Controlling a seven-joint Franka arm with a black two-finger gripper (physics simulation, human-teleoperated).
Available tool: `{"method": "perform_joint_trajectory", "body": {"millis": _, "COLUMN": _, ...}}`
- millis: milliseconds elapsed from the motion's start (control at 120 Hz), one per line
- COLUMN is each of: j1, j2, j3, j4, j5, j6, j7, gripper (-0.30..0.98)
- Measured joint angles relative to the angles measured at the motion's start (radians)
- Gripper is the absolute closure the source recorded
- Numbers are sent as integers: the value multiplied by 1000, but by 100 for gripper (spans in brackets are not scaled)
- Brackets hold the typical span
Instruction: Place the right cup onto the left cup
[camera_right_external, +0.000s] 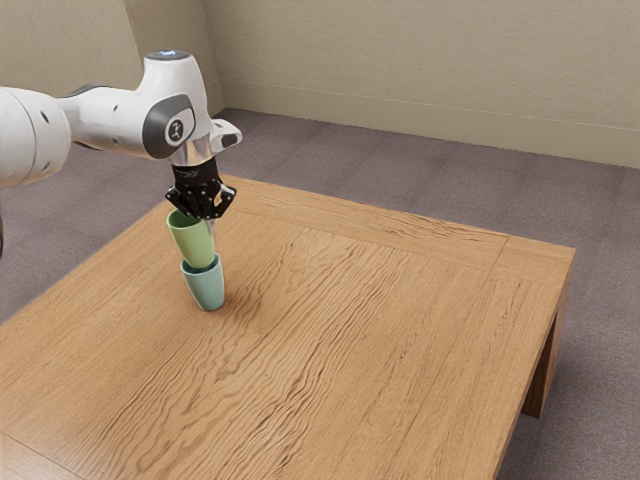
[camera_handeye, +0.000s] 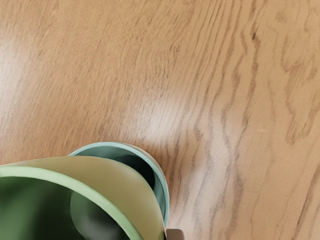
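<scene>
Gripper (camera_right_external: 209, 222) nearly closed, pinching the green cup (camera_right_external: 191, 242) by its rim. Cup's tilted, base at the blue cup's (camera_right_external: 206, 287) mouth; contact unclear.

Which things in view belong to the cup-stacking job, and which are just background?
Job:
green cup, tilted, its base at the teal cup's mouth
teal cup, beneath it
gripper, holding the green cup

Background:
wooden table
carpet
beige wall

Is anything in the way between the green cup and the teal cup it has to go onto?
Nothing visible: the green cup's lower end is right at the mouth of the teal cup, with no other object between them.
</scene>
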Motion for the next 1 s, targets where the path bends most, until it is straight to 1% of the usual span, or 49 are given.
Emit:
{"method": "perform_joint_trajectory", "body": {"millis": 700, "j1": 4, "j2": 40, "j3": 0, "j4": -6, "j5": 0, "j6": 23, "j7": 2, "gripper": 78}}
{"method": "perform_joint_trajectory", "body": {"millis": 750, "j1": 4, "j2": 40, "j3": 0, "j4": -7, "j5": 0, "j6": 28, "j7": 3, "gripper": 72}}
{"method": "perform_joint_trajectory", "body": {"millis": 908, "j1": 5, "j2": 35, "j3": 0, "j4": -8, "j5": -7, "j6": 37, "j7": 6, "gripper": 38}}
{"method": "perform_joint_trajectory", "body": {"millis": 1000, "j1": 5, "j2": 27, "j3": 0, "j4": -6, "j5": -7, "j6": 38, "j7": 8, "gripper": 24}}
